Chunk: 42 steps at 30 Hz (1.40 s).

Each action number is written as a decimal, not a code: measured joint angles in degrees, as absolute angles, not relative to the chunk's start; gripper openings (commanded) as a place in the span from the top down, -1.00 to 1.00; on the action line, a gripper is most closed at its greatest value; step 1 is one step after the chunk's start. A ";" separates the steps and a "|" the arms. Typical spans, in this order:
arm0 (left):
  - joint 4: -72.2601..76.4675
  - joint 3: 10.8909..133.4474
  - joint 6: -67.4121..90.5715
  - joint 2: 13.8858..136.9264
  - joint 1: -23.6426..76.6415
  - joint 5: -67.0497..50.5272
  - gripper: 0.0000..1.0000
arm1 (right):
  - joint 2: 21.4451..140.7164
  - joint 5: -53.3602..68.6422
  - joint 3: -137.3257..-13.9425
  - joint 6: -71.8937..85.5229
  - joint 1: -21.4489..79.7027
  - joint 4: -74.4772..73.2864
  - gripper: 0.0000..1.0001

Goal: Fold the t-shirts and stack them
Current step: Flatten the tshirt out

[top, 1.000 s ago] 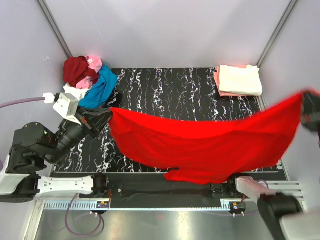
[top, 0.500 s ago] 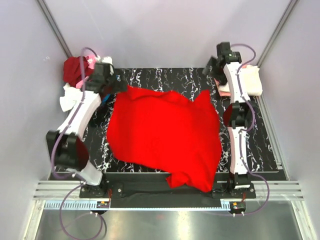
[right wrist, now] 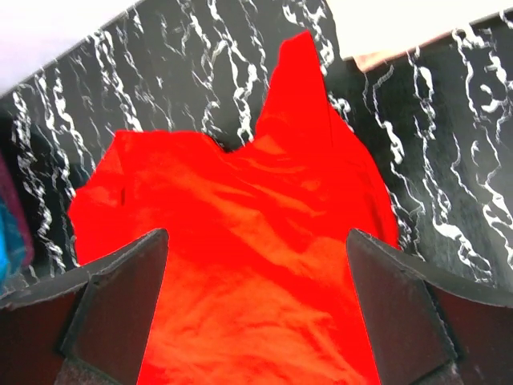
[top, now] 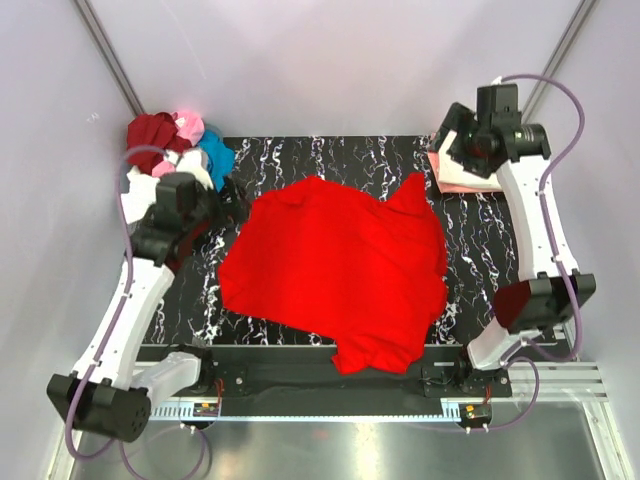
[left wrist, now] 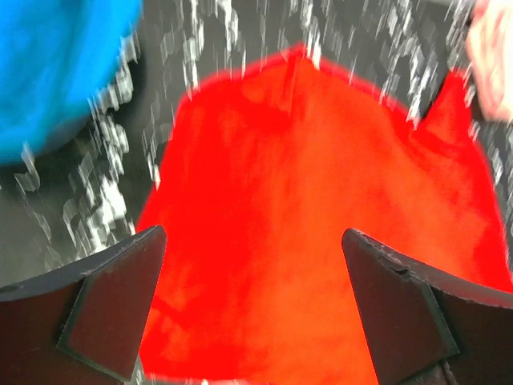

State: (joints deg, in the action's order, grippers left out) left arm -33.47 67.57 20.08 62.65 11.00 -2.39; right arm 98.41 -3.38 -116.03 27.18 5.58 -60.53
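Bright red t-shirt (top: 335, 265) spread rumpled across worktop (top: 300, 160) middle, near corner lapping over front edge, marbled strips showing along both sides; left claw (left wrist: 251, 257) and right claw (right wrist: 256, 257) aloft, wide open, empty.

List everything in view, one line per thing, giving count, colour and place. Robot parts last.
bright red t-shirt: one, bright red, spread rumpled across the middle of the mat.
loose shirts: one heap, dark red, pink, blue and white, far left corner.
folded stack: one, white over salmon, far right corner.
mat: one, black with white veins, under everything.
left pincer: one, dark, open, above the shirt.
right pincer: one, dark, open, above the shirt.
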 measured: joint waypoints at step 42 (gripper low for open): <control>-37.74 38.04 42.81 71.83 25.04 22.81 -0.19 | 55.88 10.24 -51.72 34.57 8.97 -50.50 -0.83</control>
State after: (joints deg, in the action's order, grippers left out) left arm -37.74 38.04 42.81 71.83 25.04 22.81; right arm 55.88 10.24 -51.72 34.57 8.97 -50.50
